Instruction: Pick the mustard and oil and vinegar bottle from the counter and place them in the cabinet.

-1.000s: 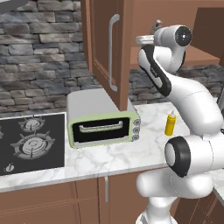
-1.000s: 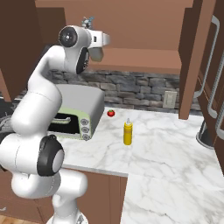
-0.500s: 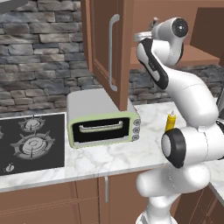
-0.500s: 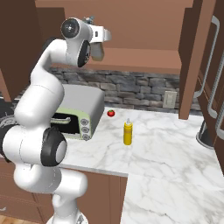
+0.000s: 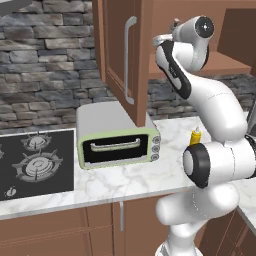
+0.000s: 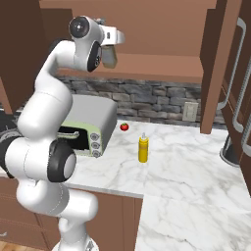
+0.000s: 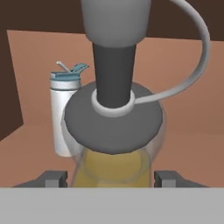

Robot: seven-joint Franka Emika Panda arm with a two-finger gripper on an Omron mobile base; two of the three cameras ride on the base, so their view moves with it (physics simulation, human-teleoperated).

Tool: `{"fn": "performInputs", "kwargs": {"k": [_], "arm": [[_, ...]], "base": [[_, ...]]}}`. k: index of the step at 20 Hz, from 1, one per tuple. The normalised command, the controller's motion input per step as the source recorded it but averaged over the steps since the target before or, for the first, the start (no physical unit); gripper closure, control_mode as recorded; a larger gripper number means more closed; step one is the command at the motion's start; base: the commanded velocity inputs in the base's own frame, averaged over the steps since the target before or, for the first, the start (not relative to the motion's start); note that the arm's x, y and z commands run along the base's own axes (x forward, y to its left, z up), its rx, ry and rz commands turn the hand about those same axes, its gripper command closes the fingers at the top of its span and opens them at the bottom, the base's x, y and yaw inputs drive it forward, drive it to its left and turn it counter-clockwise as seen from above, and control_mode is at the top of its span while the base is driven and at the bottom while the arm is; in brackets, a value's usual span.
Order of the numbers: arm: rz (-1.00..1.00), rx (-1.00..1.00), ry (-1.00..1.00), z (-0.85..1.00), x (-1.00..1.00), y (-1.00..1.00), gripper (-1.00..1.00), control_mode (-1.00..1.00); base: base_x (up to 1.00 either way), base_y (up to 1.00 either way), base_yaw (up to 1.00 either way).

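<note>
Left base view: the arm reaches up into the open cabinet above the bench. A toaster oven sits on the bench beside the stove, and the mustard peeks out from behind the arm.

Right base view: the pincer is up at the cabinet shelf. The mustard stands upright on the bench, well apart from it, with a small tomato near the oven.

Hand view: the oil bottle stands right between the pincer's fingertips, grey pourer top up close. I can't tell whether they're clamped on the glass. A white drinking bottle stands just behind it.
</note>
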Motion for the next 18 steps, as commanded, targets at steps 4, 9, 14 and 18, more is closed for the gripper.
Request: {"fn": "performInputs", "kwargs": {"k": [4, 9, 14, 18], "arm": [[0.00, 0.00, 0.00, 0.00, 0.09, -0.03, -1.00, -1.00], [0.01, 0.00, 0.00, 0.00, 0.15, -0.02, -1.00, -1.00], [0.03, 0.00, -0.04, 0.06, 0.21, -0.09, -1.00, -1.00], [0.05, 0.00, -0.15, 0.21, -0.01, -0.17, -1.00, -1.00]], "base": [[0.00, 0.00, 0.00], [0.00, 0.00, 0.00], [0.00, 0.00, 0.00], [0.00, 0.00, 0.00]]}}
